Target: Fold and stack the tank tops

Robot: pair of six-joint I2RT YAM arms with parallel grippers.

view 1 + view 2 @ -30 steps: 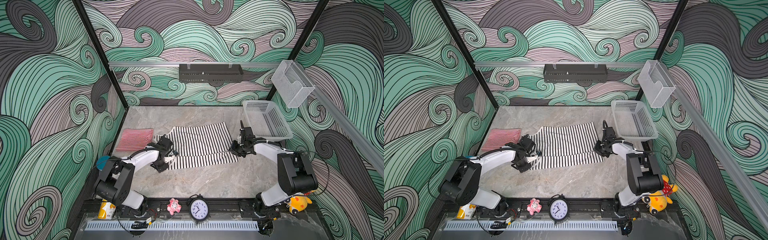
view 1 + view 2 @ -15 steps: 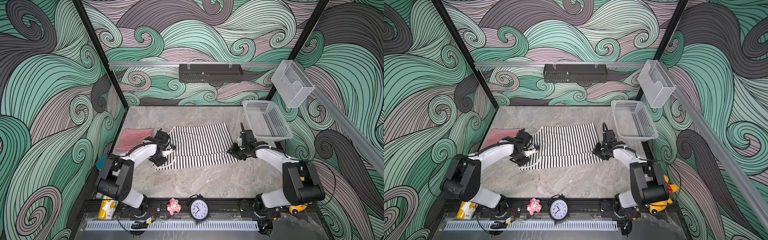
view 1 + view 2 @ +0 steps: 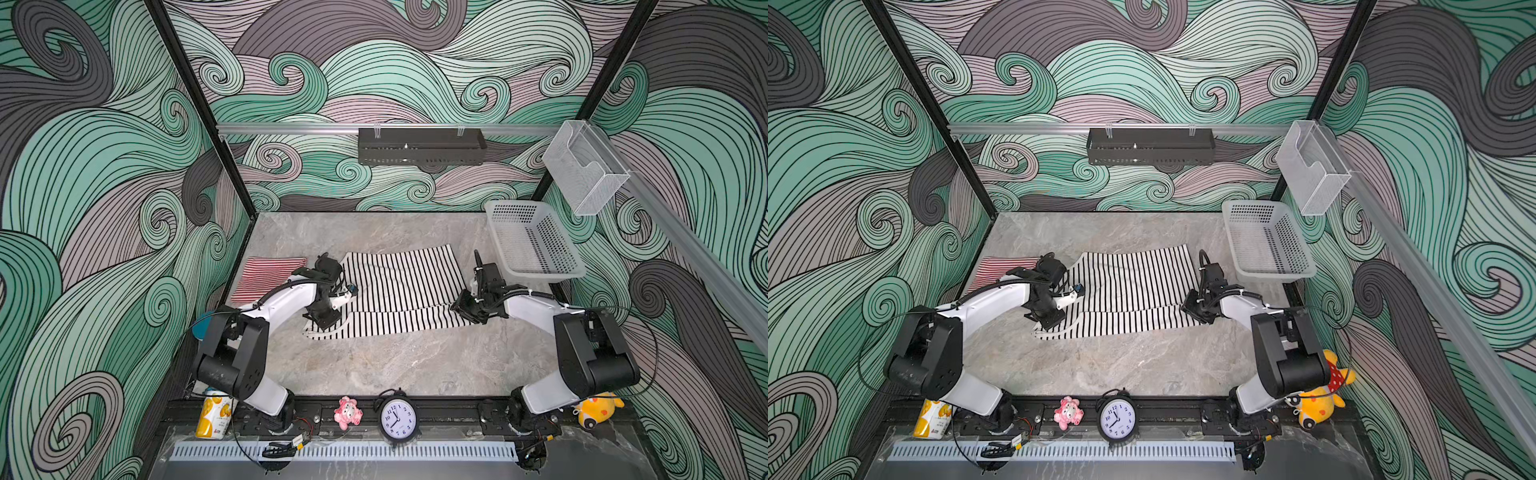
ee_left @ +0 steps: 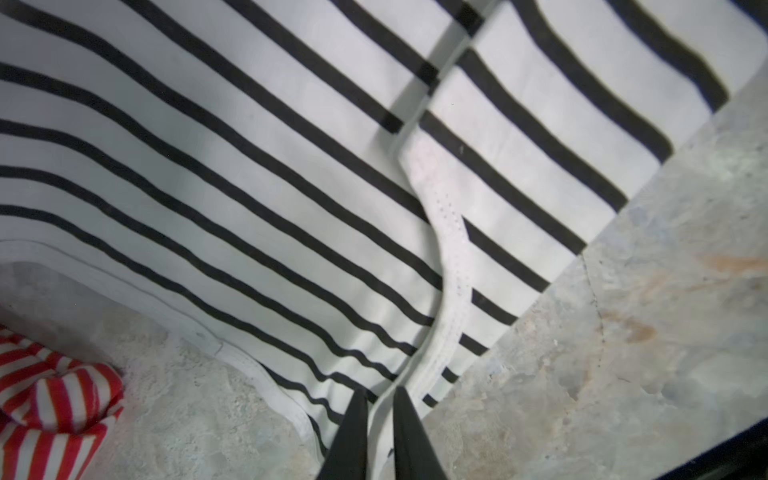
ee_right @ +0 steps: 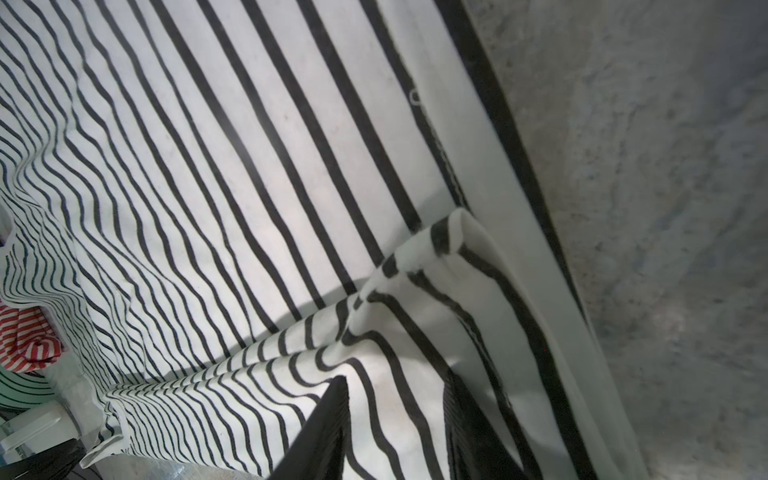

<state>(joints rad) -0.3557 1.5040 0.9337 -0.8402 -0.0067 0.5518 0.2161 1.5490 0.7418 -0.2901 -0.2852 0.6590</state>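
Both top views: left tool (image 3: 323, 321) and right tool (image 3: 464, 306) are setting the near flap of the black-and-white tank top (image 3: 399, 278) over its middle on the marbled bench (image 3: 395, 365), hardly moved within the second; the red-and-white tank top (image 3: 266, 274) is lying folded nearby. Left wrist: fingers (image 4: 353, 428) are straddling white trim, grip unclear. Right wrist: jaws are parting, freeing soft knit.

Both arms are stretching low toward the black-and-white tank top (image 3: 399, 286).
The left gripper (image 4: 380, 392) is sitting at its armhole trim, fingers a slit apart; the right gripper (image 5: 395, 378) is straddling a fold at its hem end, jaws standing part open.
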